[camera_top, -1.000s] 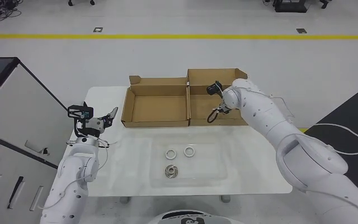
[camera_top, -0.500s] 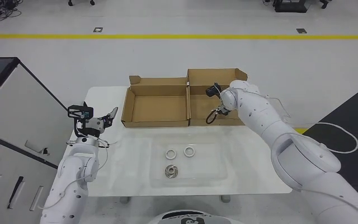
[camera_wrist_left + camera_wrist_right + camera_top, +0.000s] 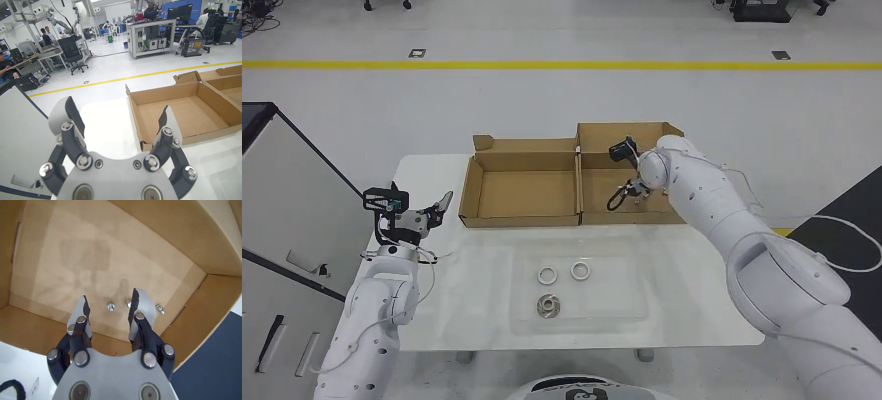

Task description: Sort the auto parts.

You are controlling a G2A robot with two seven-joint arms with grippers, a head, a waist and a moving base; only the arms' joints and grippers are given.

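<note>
Hovering above the right cardboard box (image 3: 75, 256), the right gripper (image 3: 109, 296) points down, jaws spread and empty, over three bolts (image 3: 110, 307) on the box floor; that drop looks done. Next, the arm should fetch the metal rings (image 3: 546, 274) lying in front of the box.
</note>
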